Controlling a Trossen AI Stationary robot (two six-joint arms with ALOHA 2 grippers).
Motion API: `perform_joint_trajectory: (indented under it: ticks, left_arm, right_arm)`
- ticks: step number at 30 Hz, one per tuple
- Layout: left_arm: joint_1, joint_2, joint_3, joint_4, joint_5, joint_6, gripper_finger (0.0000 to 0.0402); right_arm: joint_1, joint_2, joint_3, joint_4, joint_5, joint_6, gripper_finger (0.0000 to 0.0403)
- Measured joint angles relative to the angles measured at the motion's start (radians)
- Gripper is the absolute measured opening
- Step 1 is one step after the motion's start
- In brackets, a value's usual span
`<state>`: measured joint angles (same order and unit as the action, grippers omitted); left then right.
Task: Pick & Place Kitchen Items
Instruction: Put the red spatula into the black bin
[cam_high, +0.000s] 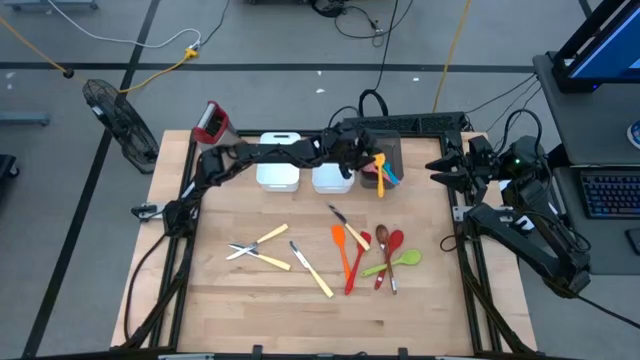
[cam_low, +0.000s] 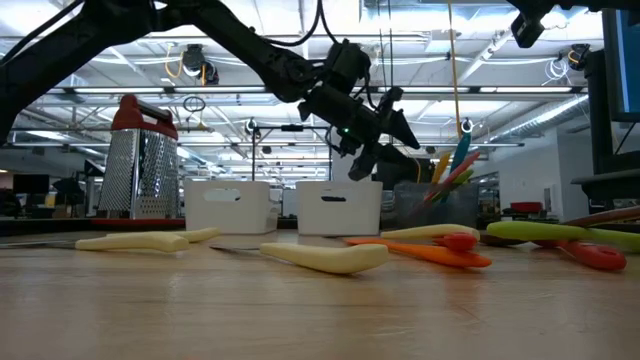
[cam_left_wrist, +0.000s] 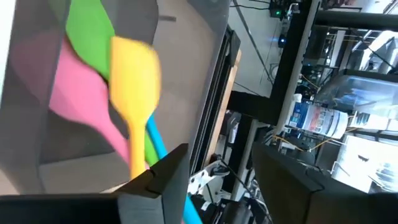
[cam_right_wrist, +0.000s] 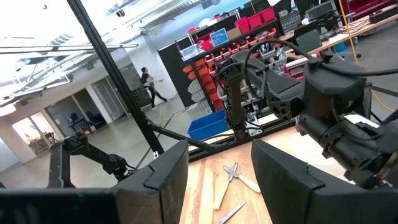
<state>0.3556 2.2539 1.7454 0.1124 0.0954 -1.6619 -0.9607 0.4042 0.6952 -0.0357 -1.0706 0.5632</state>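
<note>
The left gripper (cam_high: 368, 160) hangs over the dark bin (cam_high: 392, 150) at twelve o'clock on the table (cam_high: 240, 300), jaws parted, gripping nothing. Just below it a yellow spatula (cam_left_wrist: 134, 87) stands among the pink, green and blue utensils already in that bin. The left arm stretches long across the two white bins (cam_high: 300, 172), past the box grater (cam_high: 211, 122). No writing is readable on the bins. At three o'clock the right gripper (cam_high: 437, 166) waits raised off the table edge, jaws apart and empty. Orange, red and green spoons (cam_high: 372, 252) and yellow-handled pieces (cam_high: 275, 250) lie mid-table.
</note>
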Motion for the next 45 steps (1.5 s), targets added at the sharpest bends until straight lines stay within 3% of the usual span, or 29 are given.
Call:
perform_joint_trajectory:
  ticks: [9,14,19,24,31,37,42,45]
  left_arm:
    - [0.024,0.000,0.000,0.177,0.054,0.053,0.0189]
    - [0.008,-0.005,0.000,0.370,0.180,0.184,0.0189]
    - [-0.070,-0.038,-0.001,0.361,0.241,0.349,0.0185]
    - [-0.164,-0.092,-0.001,0.224,0.228,0.536,0.0164]
    - [-0.293,-0.183,0.000,-0.106,0.184,0.733,0.0133]
    - [-0.407,-0.208,0.000,-0.407,0.044,0.726,0.0122]
    - [-0.489,-0.208,0.000,-0.522,-0.060,0.651,0.0122]
    - [-0.527,-0.207,0.000,-0.612,-0.185,0.597,0.0122]
  right_arm:
    - [0.000,0.000,0.000,-0.031,-0.003,0.001,0.0169]
    - [0.000,0.000,0.000,-0.090,-0.006,0.000,0.0169]
    - [0.000,-0.001,0.000,-0.122,-0.008,0.000,0.0169]
    - [0.001,-0.007,0.000,-0.127,-0.010,0.000,0.0169]
    - [0.001,-0.029,0.000,-0.127,-0.014,0.035,0.0169]
    - [0.000,-0.054,0.000,-0.127,-0.029,0.044,0.0169]
    - [0.001,-0.068,0.000,-0.127,-0.031,0.053,0.0169]
    - [0.001,-0.071,0.000,-0.127,-0.031,0.053,0.0169]
